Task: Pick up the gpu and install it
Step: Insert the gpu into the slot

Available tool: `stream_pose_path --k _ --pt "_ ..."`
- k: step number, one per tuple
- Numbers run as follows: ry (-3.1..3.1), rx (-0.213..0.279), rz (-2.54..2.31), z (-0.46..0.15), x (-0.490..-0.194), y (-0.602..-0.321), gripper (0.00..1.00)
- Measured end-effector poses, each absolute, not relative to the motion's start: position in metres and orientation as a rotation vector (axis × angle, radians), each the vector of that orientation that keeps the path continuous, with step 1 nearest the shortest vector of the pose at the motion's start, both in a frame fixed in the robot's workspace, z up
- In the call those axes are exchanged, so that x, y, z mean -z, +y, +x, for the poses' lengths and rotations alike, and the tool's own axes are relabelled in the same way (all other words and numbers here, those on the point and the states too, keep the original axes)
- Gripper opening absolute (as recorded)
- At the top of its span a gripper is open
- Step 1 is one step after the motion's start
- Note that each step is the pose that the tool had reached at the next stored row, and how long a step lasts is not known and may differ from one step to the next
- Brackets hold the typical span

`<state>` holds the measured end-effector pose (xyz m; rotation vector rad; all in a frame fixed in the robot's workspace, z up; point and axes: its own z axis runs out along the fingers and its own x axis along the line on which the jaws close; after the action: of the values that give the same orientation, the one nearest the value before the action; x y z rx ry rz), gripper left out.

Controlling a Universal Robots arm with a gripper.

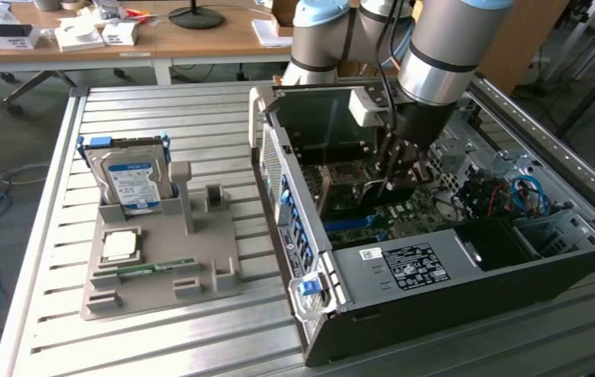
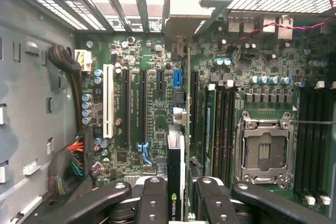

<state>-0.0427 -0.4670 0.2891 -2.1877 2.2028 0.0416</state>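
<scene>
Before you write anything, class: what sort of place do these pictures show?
Probably a robotics lab or workshop: a robot arm holds a graphics card inside an open computer case on a slatted metal table, with cluttered desks behind.

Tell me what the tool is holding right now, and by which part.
The tool holds the gpu, pinched across its two flat faces at the edge nearest the wrist, inside the computer case.
</scene>
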Motion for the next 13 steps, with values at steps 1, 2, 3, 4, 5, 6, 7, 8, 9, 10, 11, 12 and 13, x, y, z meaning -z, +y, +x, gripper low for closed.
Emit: stream_pose_path --k 1,2,3,4,5,6,7,8,9,10,11,12,13 --pt "2.203 -0.041 -2.187 -0.0428 -0.2882 -0.467 0.26" --pt "2.203 -0.041 -2.187 -0.043 -0.2879 -0.467 0.26" --pt "2.203 -0.041 -2.187 -0.0436 -0.2879 -0.467 0.26" --pt "2.203 -0.041 -2.187 -0.0442 -0.2877 -0.467 0.26" --pt "2.203 -0.041 -2.187 -0.0453 -0.2875 -0.467 0.26" --pt "2.203 -0.041 -2.187 -0.0465 -0.2874 -0.467 0.26" --pt "2.203 -0.041 -2.187 -0.0475 -0.2873 -0.467 0.26" --pt "2.203 -0.041 -2.187 -0.0484 -0.2871 -0.467 0.26" --pt "2.203 -0.041 -2.187 -0.0494 -0.287 -0.467 0.26" --pt "2.203 -0.041 -2.187 -0.0502 -0.2868 -0.467 0.26" --pt "2.203 -0.041 -2.187 -0.0505 -0.2861 -0.467 0.26" --pt "2.202 -0.041 -2.187 -0.0506 -0.2851 -0.467 0.26" --pt "2.202 -0.041 -2.187 -0.0507 -0.2841 -0.467 0.26"
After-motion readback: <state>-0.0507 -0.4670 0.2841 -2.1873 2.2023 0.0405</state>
